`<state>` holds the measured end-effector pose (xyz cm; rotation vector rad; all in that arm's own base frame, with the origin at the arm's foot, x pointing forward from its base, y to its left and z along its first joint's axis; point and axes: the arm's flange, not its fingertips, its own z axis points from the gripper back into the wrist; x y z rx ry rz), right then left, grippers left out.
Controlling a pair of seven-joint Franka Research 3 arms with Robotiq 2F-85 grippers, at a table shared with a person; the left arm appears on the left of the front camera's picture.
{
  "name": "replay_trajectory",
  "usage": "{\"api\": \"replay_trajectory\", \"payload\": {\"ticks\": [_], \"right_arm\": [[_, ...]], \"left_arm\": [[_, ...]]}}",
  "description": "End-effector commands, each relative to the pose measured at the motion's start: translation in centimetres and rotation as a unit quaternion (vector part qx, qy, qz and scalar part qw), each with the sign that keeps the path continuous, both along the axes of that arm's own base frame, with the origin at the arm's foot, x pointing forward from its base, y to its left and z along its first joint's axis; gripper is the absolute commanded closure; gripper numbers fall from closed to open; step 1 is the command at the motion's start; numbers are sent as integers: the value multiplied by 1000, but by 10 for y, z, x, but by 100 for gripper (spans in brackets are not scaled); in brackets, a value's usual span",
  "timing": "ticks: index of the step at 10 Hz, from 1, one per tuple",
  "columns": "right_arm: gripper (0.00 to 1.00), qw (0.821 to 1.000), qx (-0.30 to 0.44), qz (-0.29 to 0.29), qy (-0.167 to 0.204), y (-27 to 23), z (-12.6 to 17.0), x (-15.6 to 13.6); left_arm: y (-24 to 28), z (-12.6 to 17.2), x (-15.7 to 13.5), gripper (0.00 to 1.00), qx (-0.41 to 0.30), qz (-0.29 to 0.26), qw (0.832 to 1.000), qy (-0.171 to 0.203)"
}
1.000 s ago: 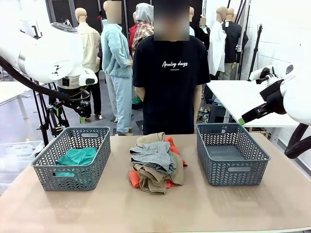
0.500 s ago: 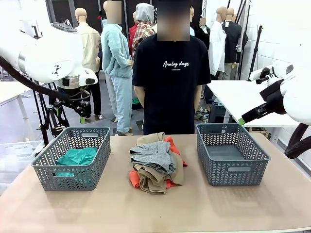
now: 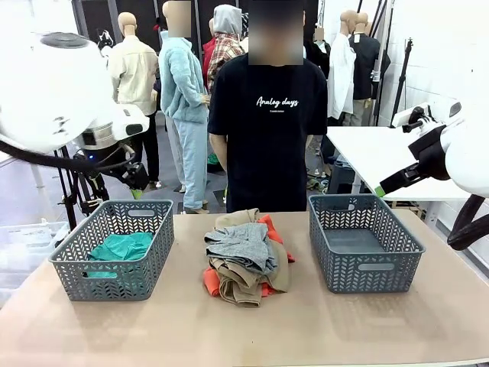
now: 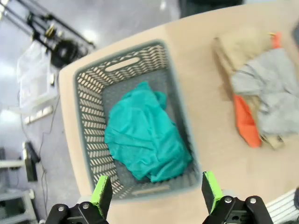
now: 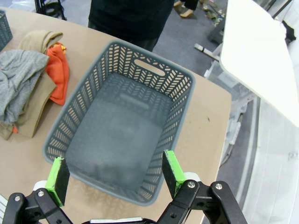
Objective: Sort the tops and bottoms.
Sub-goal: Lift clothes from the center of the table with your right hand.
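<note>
Tops and bottoms are found in two places: a teal garment (image 3: pixel 122 247) is lying in the grey basket (image 3: pixel 107 284) at the left of the front frame, while a grey garment (image 3: pixel 241 243), a khaki-tan garment (image 3: pixel 244 287) and an orange garment (image 3: pixel 210 281) are heaped together at the middle of the tabletop (image 3: pixel 344 329), between that basket and a second basket (image 3: pixel 370 277) at the right, in which nothing is seen. The left hand (image 4: pixel 156 182) is held released above the teal garment, and the right hand (image 5: pixel 113 164) is held released above the second basket; nothing is grasped by either. The grey garment is judged the likely next pick, since it lies on top of the heap. It is best pinched at a raised fold and lifted straight up, so that the layers beneath are not dragged along. The tabletop is a plain, matt tan board. A person (image 3: pixel 267 138) in a black T-shirt is seen at the upper middle, behind the far edge, and a white table (image 3: pixel 374 153) is seen at the right.
</note>
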<state>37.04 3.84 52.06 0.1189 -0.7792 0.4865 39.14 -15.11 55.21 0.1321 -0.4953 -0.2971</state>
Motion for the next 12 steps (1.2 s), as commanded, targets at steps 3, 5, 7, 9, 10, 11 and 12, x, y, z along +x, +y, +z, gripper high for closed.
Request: {"api": "replay_trajectory", "payload": {"ticks": [3, 5, 7, 9, 10, 11, 12], "right_arm": [[0, 1000, 5, 6, -3, -1, -2, 2], [0, 1000, 5, 6, -3, -1, -2, 2], [0, 1000, 5, 6, -3, -1, -2, 2], [0, 1000, 5, 6, -3, -1, -2, 2], [0, 1000, 5, 6, -3, -1, -2, 2], [0, 1000, 5, 6, -3, -1, -2, 2], [0, 1000, 0, 0, 0, 0, 0, 0]], "left_arm": [[29, 55, -127, 0, -74, -145, 984, -77], [32, 65, -148, 0, -105, -229, 965, -75], [26, 61, -139, 0, -95, -259, 960, -38], [23, 58, -133, 0, -75, -251, 964, -30], [23, 60, -147, 0, -96, -250, 962, -50], [23, 60, -147, 0, -96, -250, 962, -50], [23, 60, -147, 0, -96, -250, 962, -50]]}}
